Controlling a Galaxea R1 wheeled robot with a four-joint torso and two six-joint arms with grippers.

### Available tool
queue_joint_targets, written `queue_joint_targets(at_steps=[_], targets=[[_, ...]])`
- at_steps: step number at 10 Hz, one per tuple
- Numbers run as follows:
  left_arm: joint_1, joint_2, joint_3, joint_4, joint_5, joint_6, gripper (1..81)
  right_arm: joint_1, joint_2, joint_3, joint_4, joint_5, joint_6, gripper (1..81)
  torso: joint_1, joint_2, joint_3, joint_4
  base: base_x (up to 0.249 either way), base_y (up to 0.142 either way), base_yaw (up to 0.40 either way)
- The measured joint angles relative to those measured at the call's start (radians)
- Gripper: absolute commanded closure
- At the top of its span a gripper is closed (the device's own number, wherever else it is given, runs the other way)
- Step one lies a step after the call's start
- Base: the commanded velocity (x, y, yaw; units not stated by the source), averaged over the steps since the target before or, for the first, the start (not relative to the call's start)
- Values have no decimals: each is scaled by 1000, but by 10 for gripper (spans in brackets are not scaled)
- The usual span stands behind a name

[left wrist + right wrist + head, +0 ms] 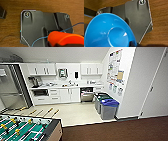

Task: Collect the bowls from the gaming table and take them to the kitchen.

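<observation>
An orange-red bowl [65, 38] hangs over a black base in the left wrist view, with my left gripper [52, 44] shut on its rim. In the right wrist view a glossy blue bowl [109, 32] faces the camera with its hollow, and my right gripper [133, 43] is shut on its edge. Ahead in the head view lies the kitchen, with white handled cabinets [42, 69], a white countertop [65, 86], a black soap dispenser [76, 74] and a grey towel dispenser [62, 72]. The gaming table is in view.
A green table-football table [25, 128] stands close at the lower left, its rod handles [50, 110] reaching over the pale kitchen floor. Three grey bins, one blue-lidded [108, 108], one green-lidded [101, 98] and one black-lidded, line the right wall. Brown carpet [112, 130] lies in front, a white door [157, 89] at the right.
</observation>
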Motion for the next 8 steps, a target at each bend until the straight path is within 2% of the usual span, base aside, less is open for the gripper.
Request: queue_joint_targets(at_steps=[3,8], targets=[[0,-1,-1,0,1,0,811,0,0,-1,0,1,0,811,0,0,0,0,249,0,0],[2,-4,-1,0,1,0,811,0,3,-3,0,-3,-2,811,0,0,0,0,248,-88,0]])
